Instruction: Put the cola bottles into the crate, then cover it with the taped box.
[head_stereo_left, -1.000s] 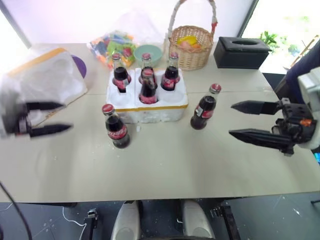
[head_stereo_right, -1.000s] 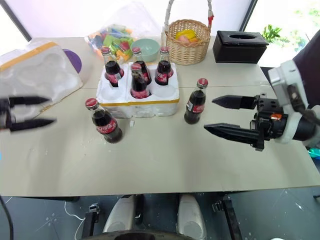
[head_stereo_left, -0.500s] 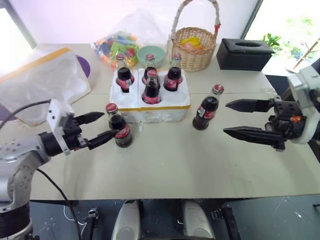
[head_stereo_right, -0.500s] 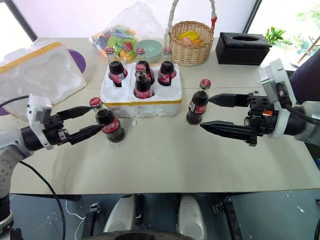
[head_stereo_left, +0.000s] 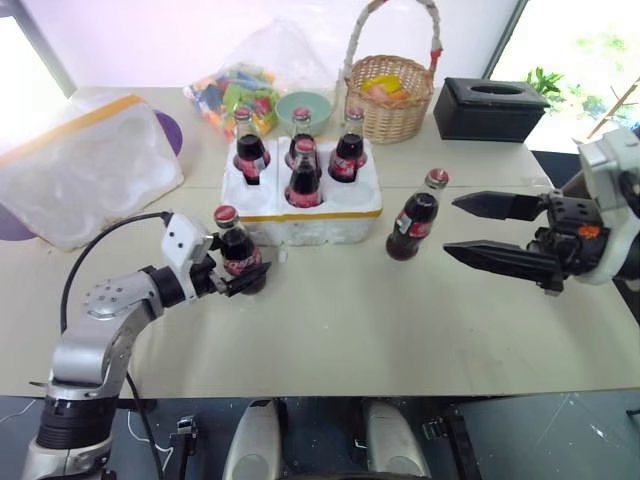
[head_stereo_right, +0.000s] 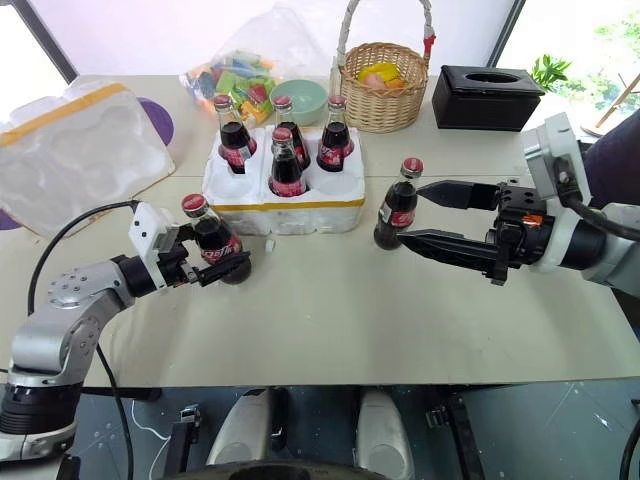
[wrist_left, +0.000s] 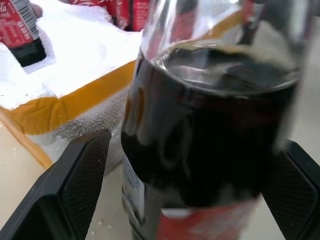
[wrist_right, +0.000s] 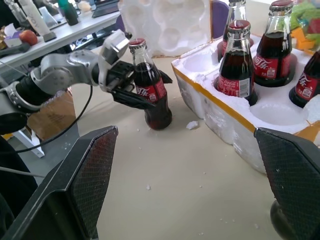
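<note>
The crate (head_stereo_left: 300, 212) is a low white block with a yellow band at mid-table. Several cola bottles (head_stereo_left: 303, 176) stand in its wells. One loose bottle (head_stereo_left: 233, 252) stands in front of the crate's left corner. My left gripper (head_stereo_right: 225, 258) is open, with a finger on each side of that bottle; the left wrist view has the bottle (wrist_left: 210, 140) between the fingers. Another loose bottle (head_stereo_left: 413, 222) stands to the right of the crate. My right gripper (head_stereo_left: 451, 228) hovers open just to its right, apart from it. The taped box (head_stereo_left: 85, 165) lies at the far left.
Behind the crate are a wicker basket (head_stereo_left: 385, 95), a black tissue box (head_stereo_left: 490, 107), a green bowl (head_stereo_left: 302, 105) and a bag of colourful toys (head_stereo_left: 225, 85). A purple plate (head_stereo_left: 168, 130) peeks out beside the taped box. Bare tabletop stretches from the crate to the table's front edge.
My left arm has swung in from the far left to the loose bottle, and its open fingers now straddle it. The right gripper has held its place, still open.
</note>
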